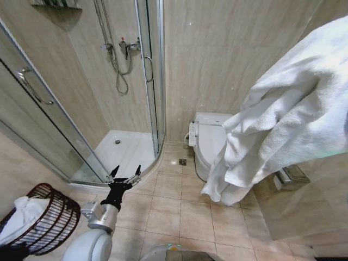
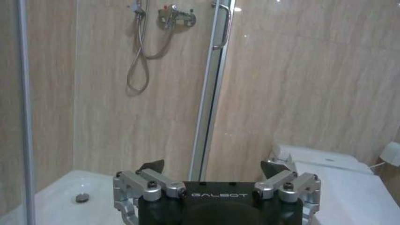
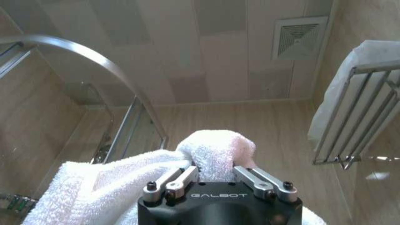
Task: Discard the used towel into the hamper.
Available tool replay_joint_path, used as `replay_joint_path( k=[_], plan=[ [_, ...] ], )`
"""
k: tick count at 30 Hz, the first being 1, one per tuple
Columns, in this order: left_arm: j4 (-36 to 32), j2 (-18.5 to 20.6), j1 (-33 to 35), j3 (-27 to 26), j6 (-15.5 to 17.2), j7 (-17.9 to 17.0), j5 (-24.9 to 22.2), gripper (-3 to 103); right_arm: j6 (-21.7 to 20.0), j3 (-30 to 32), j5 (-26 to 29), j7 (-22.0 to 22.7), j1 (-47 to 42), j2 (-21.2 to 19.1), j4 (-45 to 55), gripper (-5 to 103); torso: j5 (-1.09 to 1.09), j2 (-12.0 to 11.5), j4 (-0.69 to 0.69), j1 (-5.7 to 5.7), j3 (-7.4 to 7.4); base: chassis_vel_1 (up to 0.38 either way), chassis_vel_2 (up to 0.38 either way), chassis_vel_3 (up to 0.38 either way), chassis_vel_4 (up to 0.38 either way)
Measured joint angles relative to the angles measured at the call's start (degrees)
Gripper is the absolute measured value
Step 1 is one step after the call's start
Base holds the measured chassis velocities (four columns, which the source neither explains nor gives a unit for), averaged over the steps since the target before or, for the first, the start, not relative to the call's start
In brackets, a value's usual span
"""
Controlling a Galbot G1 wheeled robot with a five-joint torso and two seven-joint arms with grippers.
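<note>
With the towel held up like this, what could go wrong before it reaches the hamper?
1. The right gripper pinches only a small fold of the white towel; most of it hangs free, so it might slip out on the way.
2. The hanging end sits near the toilet and could brush or snag on it.
3. The hamper stands at the robot's far left and already holds white cloth, so a loose drop may land partly outside. The left gripper is open and empty.

We see the towel cut off at the right edge, covering the toilet partly; the hamper is cropped at the lower-left corner.
</note>
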Motion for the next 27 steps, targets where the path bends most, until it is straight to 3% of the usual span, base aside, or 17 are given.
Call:
replay_joint_path(
  k=[27],
  plan=[
    [0.00, 0.00, 0.00, 0.00, 0.00, 0.00, 0.00, 100, 0.07, -0.31, -0.04, -0.05, -0.15, 0.07, 0.00, 13, 0.00, 7.43, 0.00, 3.28, 4.14, 0.000, 0.000, 0.000, 0.000]
  ],
)
